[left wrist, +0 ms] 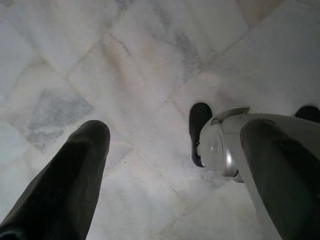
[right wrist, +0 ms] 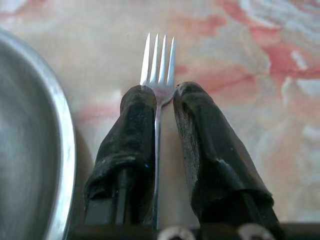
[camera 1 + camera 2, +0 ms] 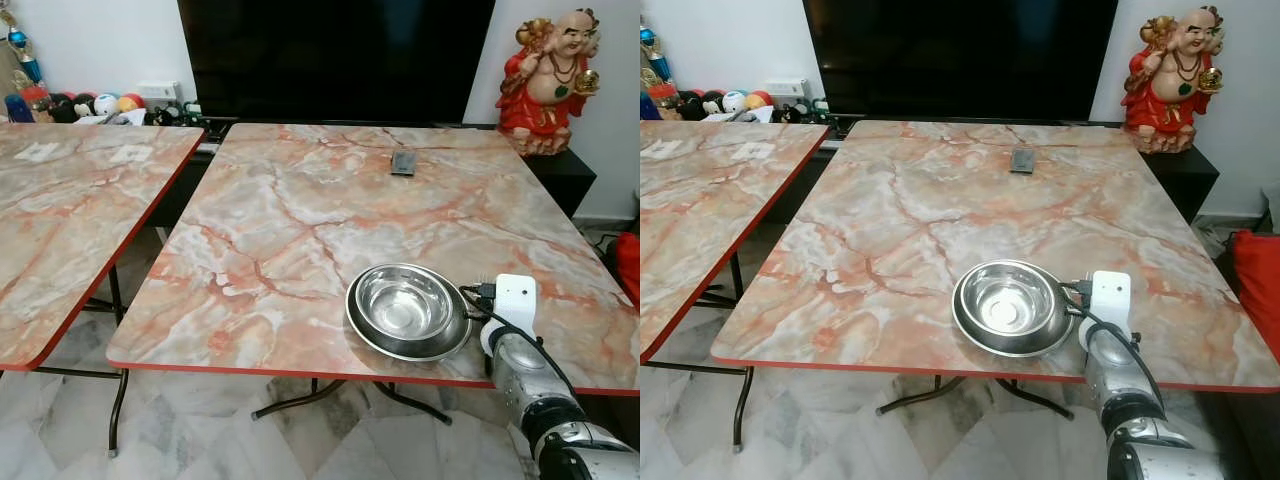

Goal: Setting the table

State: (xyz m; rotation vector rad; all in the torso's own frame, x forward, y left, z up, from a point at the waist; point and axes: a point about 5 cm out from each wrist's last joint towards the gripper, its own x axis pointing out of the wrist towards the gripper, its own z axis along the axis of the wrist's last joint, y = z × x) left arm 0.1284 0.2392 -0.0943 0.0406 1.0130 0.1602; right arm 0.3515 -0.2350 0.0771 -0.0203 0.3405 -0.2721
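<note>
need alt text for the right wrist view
A fork lies between the right tool's two open black fingers, tines pointing ahead over the marble-patterned table. The rim of a steel plate lies just beside the fingers.

Left gripper (image 1: pixel 175 165) fingers (image 1: pixel 65 190) spread apart above pale marble floor (image 1: pixel 125 65).

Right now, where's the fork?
The fork is on the marble table between the right tool's open fingers, just right of the steel bowl.
</note>
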